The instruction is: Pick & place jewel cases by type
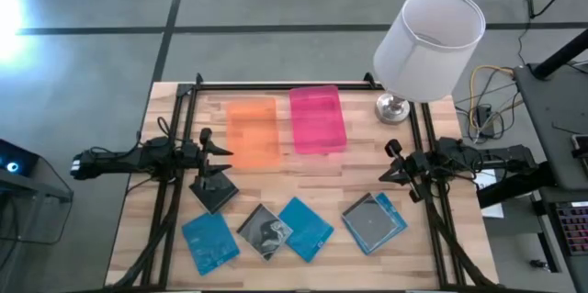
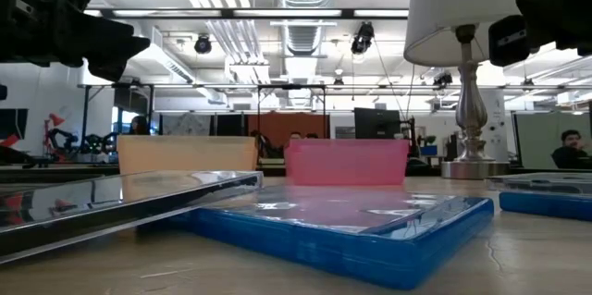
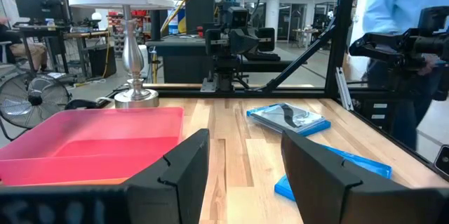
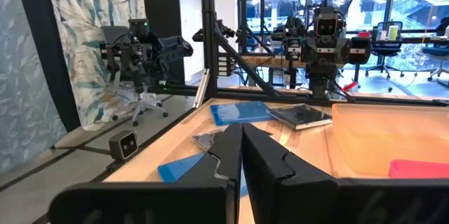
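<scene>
Several jewel cases lie flat along the table's near half: a dark grey case (image 1: 214,192), a blue case (image 1: 209,241), a clear case with a dark insert (image 1: 266,231), another blue case (image 1: 306,229), and a clear case resting on a blue one (image 1: 374,221). My left gripper (image 1: 216,151) (image 3: 242,175) hovers open above the table's left side, just beyond the dark grey case. My right gripper (image 1: 395,164) (image 4: 242,147) hovers shut at the right side, beyond the stacked pair (image 3: 287,119). Neither touches a case.
An orange tray (image 1: 253,132) and a pink tray (image 1: 318,118) sit side by side on the far half. A white-shaded lamp (image 1: 427,40) stands at the far right corner. Black frame rails (image 1: 276,86) run along the table's edges. Bare wood lies between the trays and the cases.
</scene>
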Robot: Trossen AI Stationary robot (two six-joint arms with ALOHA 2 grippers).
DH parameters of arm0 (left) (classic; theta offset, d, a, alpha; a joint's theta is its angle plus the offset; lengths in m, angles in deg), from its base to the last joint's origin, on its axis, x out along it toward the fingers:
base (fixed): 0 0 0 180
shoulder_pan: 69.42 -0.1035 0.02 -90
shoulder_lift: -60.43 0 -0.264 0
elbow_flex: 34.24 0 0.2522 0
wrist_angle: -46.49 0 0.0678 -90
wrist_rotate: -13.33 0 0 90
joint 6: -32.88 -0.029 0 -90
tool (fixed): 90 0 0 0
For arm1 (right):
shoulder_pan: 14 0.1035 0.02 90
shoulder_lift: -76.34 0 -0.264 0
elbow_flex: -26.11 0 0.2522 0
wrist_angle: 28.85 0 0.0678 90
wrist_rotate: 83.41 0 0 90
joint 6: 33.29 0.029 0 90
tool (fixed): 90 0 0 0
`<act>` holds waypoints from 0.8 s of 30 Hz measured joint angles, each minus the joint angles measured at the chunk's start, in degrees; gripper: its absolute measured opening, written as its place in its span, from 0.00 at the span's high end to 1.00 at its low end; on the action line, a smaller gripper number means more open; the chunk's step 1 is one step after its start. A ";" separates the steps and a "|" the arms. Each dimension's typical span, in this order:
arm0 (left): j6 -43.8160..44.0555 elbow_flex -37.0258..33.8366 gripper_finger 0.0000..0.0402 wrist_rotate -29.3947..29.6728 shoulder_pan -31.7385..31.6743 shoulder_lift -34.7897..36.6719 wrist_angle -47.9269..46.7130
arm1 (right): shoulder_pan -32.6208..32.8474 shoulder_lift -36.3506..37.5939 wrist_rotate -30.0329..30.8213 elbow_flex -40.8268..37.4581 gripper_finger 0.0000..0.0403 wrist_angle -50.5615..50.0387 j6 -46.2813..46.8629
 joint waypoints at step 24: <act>-0.02 0.00 0.60 0.00 0.00 -0.01 0.01 | -0.03 -0.39 1.56 0.02 0.98 0.03 45.37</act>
